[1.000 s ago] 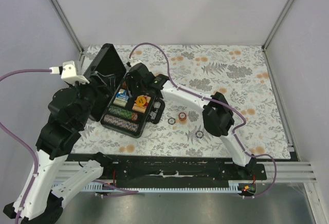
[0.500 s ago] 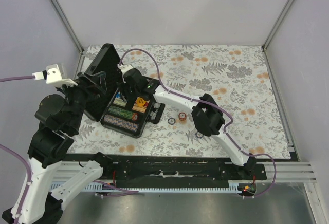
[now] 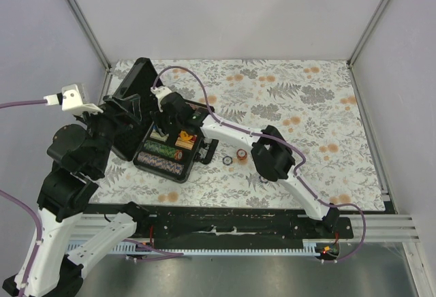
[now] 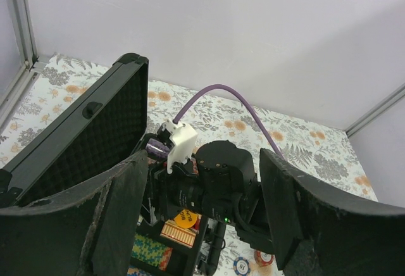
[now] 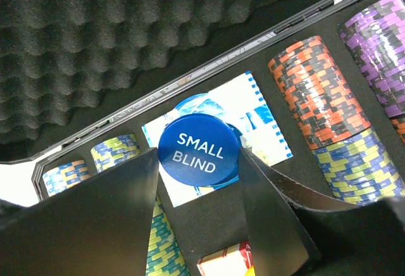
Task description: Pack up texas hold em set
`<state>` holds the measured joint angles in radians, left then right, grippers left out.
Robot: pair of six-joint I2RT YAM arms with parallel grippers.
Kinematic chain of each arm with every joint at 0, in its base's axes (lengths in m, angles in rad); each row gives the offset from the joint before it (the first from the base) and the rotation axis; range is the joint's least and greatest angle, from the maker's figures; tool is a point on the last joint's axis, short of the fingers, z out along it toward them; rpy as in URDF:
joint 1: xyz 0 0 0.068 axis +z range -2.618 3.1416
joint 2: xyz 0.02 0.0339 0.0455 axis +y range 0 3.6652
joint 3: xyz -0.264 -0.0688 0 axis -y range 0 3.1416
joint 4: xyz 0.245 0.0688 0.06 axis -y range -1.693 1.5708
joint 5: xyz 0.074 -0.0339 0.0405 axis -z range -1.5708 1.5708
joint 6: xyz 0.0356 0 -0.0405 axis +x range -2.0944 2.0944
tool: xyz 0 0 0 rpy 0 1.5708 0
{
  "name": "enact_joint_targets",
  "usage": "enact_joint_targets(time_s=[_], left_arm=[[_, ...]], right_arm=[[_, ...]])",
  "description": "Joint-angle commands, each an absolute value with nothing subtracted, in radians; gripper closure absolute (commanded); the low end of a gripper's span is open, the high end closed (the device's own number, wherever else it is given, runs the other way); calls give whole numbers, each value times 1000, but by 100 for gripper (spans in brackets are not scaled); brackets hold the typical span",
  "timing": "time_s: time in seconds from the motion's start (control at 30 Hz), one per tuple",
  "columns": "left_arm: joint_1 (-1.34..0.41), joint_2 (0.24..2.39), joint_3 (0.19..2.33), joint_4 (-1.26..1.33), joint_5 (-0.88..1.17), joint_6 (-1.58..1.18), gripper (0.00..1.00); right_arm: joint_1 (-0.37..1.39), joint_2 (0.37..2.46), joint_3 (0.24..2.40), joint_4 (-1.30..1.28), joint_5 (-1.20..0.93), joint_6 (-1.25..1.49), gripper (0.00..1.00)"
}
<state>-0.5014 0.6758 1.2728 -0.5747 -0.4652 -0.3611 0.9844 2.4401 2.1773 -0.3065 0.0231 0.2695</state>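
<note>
The black case point(image 3: 205, 149) lies open at the table's left, its foam-lined lid point(image 3: 138, 84) upright. Rows of coloured chips point(image 5: 318, 100) fill its tray. My right gripper point(image 5: 197, 156) hovers over the tray's back end point(image 3: 163, 116) and is opening around a blue "SMALL BLIND" disc point(image 5: 199, 150), just above a blue-and-white card deck point(image 5: 256, 119). A yellow "BIG BLIND" disc point(image 4: 185, 218) lies on a reddish deck point(image 4: 178, 233) in the tray. My left gripper point(image 4: 204, 159) is open and empty, beside the lid point(image 4: 82, 130). Three loose chips point(image 3: 241, 154) lie on the table right of the case.
The floral tablecloth point(image 3: 306, 106) covers the table, with grey walls and metal posts around it. My right arm's elbow point(image 3: 271, 154) hangs over the loose chips. The right wrist and its purple cable point(image 4: 221, 95) fill the space between my left fingers.
My right gripper has moved left and down over the case with the blue disc. My left arm pulled back to the left, then stayed still.
</note>
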Motion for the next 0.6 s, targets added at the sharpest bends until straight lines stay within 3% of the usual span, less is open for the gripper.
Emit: enact_joint_targets(time_s=[0.0,0.57], left_arm=[[-503,678,1287,-561,-488,-371,23],[-503,680,1295,-561,-482,-373,23]], right_arm=[[997,2464,2237,-279,26,241,40],[1003,2413,2307,-356,32,264,20]])
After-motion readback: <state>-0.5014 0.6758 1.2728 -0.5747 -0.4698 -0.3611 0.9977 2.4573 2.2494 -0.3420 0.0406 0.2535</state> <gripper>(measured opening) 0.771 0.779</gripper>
